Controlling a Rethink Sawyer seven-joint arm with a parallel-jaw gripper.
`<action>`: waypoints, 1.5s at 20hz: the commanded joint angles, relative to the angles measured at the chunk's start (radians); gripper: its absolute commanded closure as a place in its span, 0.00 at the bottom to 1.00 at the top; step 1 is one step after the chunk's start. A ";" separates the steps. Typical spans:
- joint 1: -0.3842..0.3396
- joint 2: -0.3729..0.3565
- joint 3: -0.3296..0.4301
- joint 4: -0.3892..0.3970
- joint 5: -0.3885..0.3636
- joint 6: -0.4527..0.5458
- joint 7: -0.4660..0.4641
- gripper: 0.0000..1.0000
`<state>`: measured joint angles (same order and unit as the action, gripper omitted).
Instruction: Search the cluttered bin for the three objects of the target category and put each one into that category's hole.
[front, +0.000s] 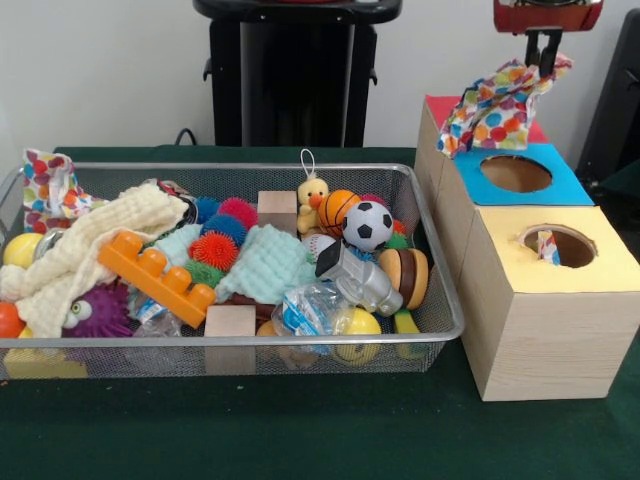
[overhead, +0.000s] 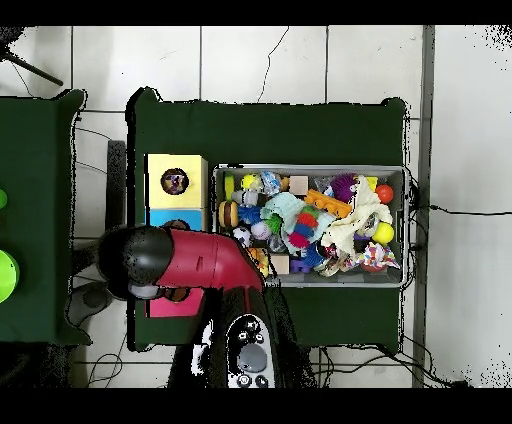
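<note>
The gripper (front: 543, 62) is closed on a spotted cloth (front: 500, 103) that hangs from it, draped down over the red-topped box (front: 437, 108) directly below and reaching the near edge of the blue-topped box (front: 560, 187). In front of the gripper the yellow-topped box (front: 610, 268) shows a scrap of patterned cloth (front: 548, 246) inside its hole, while well off to the side the wire bin (front: 430, 225) holds another spotted cloth (front: 46, 186) in its far corner, among balls, blocks and a cream cloth (front: 95, 243)
</note>
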<state>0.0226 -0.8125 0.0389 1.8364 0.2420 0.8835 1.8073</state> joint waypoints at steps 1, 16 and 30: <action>-0.009 0.085 0.013 0.029 -0.025 -0.125 0.149 1.00; 0.026 0.246 -0.054 -0.191 -0.062 -0.103 0.173 1.00; 0.000 0.145 -0.060 -0.028 -0.085 -0.131 0.066 1.00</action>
<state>0.0633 -0.6201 -0.0137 1.7190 0.2243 0.8353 1.8073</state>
